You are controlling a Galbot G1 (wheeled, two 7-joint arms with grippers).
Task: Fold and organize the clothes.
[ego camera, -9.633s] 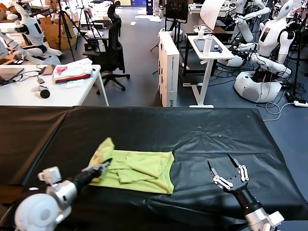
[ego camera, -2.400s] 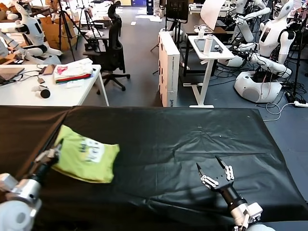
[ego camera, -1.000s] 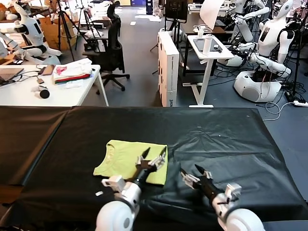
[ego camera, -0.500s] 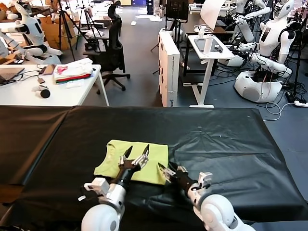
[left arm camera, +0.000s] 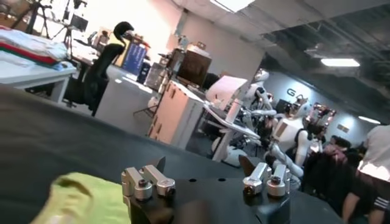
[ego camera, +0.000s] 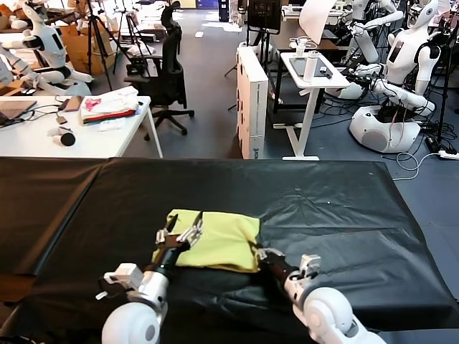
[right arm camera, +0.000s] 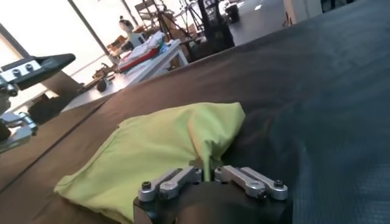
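The lime yellow-green T-shirt (ego camera: pixel 219 233) lies folded in a compact rectangle on the black table (ego camera: pixel 330 193), near the front middle. My left gripper (ego camera: pixel 179 230) is open and empty, its fingers hovering over the shirt's left end; in the left wrist view the gripper (left arm camera: pixel 203 165) stands spread, with a bit of the shirt (left arm camera: pixel 79 198) beside it. My right gripper (ego camera: pixel 261 253) is shut on the shirt's near right corner. In the right wrist view the gripper (right arm camera: pixel 207 170) pinches a raised fold of the shirt (right arm camera: pixel 164 143).
Behind the black table stands a white table (ego camera: pixel 43 140) with a pink, white and red pile of folded garments (ego camera: pixel 109 107). An office chair (ego camera: pixel 166 75), a white desk (ego camera: pixel 308 79) and other robots (ego camera: pixel 401 64) stand farther back.
My right gripper has shut on the shirt's near right corner. My left gripper has moved left to the shirt's left end. The shirt has shifted slightly right and bunched at that corner.
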